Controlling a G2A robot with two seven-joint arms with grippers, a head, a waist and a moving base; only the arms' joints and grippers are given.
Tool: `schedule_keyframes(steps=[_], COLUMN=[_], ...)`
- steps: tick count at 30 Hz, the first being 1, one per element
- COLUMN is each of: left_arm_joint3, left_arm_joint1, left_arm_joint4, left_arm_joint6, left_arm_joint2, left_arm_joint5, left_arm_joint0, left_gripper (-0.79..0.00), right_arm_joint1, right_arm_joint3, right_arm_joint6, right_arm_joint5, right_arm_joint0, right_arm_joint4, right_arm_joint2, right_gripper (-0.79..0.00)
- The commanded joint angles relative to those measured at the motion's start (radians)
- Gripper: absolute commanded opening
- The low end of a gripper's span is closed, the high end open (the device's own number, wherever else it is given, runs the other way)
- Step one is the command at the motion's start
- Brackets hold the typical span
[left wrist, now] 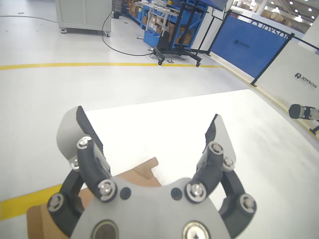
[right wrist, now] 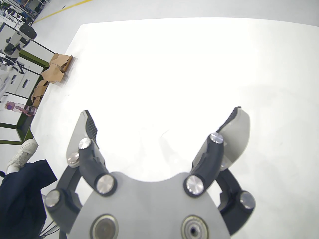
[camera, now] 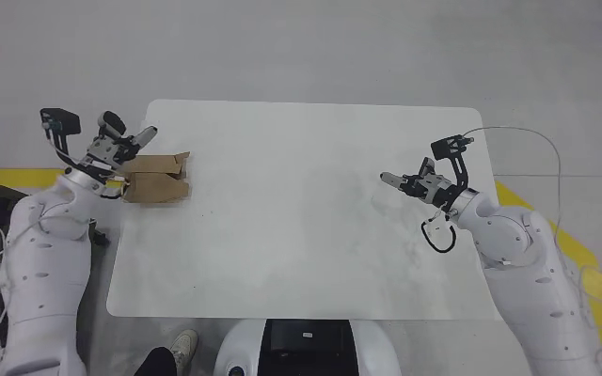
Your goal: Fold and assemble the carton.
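Task carton (camera: 157, 179) = brown corrugated cardbd, matte, half-folded into a low boxy shape w/ loose flaps and a notched tab poking up. It sits at the left edge of the table (camera: 301, 235), near the far-left corner. The table is a smooth white slab w/ rounded corners.

L gripper (left wrist: 148, 115) hangs over the carton's outer end at that same table edge, jaws apart. It has curved bare-metal fingers w/ black ribbed pads (left wrist: 91, 131). It doesn't touch the cardbd. In my L wrist cam the gripper body covers most of the carton.

R gripper (right wrist: 162, 111) is over the table's right side, well apart from the carton, jaws apart too, bare tabletop between them.

Past the table's left edge: green-framed bench (right wrist: 35, 59) w/ more cardbd pieces (right wrist: 39, 90) and a pink bottle (right wrist: 21, 108). Past the table's far side: yellow floor line (left wrist: 74, 64), blue racks (left wrist: 159, 13), grey cabinet (left wrist: 82, 3).
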Motion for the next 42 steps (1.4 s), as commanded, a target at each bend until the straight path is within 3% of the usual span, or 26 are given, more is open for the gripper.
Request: schedule_keyframes(steps=[1,6,31,42], left_arm_joint3=[0.005,0.012,0.012,0.174], left_arm_joint1=[0.005,0.017,0.017,0.060], left_arm_joint4=[-0.038,-0.098,-0.122,-0.443], left_arm_joint6=[-0.035,-0.098,-0.101,-0.413], left_arm_joint2=[-0.018,-0.052,-0.053,-0.173], left_arm_joint5=[-0.003,0.008,0.018,0.057], left_arm_joint0=[0.003,0.011,0.019,-0.045], left_gripper=[0.000,0.000,0.000,0.000], right_arm_joint1=[0.000,0.000,0.000,0.000], right_arm_joint3=[0.000,0.000,0.000,0.000], right_arm_joint6=[0.000,0.000,0.000,0.000], right_arm_joint5=[0.000,0.000,0.000,0.000], right_arm_joint0=[0.000,0.000,0.000,0.000], right_arm_joint4=[0.000,0.000,0.000,0.000], right_arm_joint2=[0.000,0.000,0.000,0.000], right_gripper=[0.000,0.000,0.000,0.000])
